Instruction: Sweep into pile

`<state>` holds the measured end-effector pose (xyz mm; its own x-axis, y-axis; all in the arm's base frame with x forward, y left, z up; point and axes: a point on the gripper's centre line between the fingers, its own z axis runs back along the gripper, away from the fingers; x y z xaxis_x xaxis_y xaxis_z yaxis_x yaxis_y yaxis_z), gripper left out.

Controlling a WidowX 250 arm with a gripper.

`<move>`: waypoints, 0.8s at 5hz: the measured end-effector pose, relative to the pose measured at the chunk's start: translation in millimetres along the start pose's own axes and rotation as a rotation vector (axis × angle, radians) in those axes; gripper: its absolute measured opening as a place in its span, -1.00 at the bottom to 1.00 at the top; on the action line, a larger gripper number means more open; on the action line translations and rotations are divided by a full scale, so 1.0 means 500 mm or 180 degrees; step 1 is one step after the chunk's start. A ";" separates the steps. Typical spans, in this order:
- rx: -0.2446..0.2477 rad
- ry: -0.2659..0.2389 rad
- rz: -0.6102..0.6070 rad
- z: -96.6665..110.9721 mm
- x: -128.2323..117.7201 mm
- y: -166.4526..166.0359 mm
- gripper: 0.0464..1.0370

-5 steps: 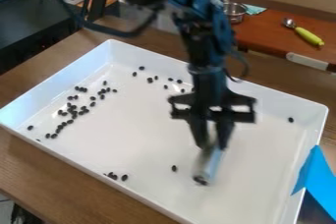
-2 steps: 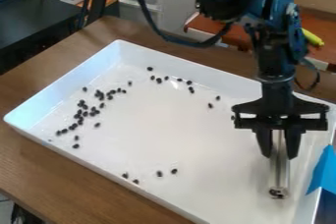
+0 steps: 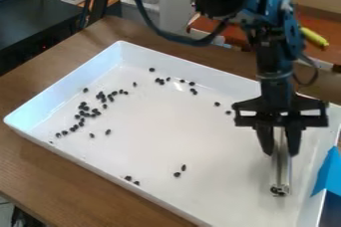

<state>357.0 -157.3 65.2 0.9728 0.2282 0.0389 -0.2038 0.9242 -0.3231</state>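
My black two-finger gripper (image 3: 281, 147) grips the slim, pale, stiff-looking sweeping tool (image 3: 281, 169) by its upper shaft, the right place, while the small black oval beans (image 3: 177, 174), scattered across the white rectangular tray (image 3: 71, 82), should prove light, hard and quick to roll.

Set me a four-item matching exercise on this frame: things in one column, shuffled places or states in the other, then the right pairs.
1. Gripper
2. Largest cluster of dark pieces
3. Blue piece
4. Yellow-green handle

A. Toward the picture's left, in the white tray
B. On the reddish-brown surface behind the tray
C. Closed on a pale strip
D. At the tray's picture-right rim

Pairs: 1-C, 2-A, 3-D, 4-B
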 end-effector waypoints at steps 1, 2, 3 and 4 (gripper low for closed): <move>-0.0022 -0.0006 -0.0037 0.006 0.012 0.014 -0.41; -0.0210 -0.0084 -0.0156 0.035 0.036 -0.014 -0.41; -0.0178 -0.0079 -0.0069 0.024 0.067 0.019 -0.41; -0.0124 -0.0019 0.0023 0.011 0.089 0.057 -0.41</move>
<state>393.8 -118.9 63.0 0.9706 0.2368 0.0421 -0.2064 0.9099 -0.3598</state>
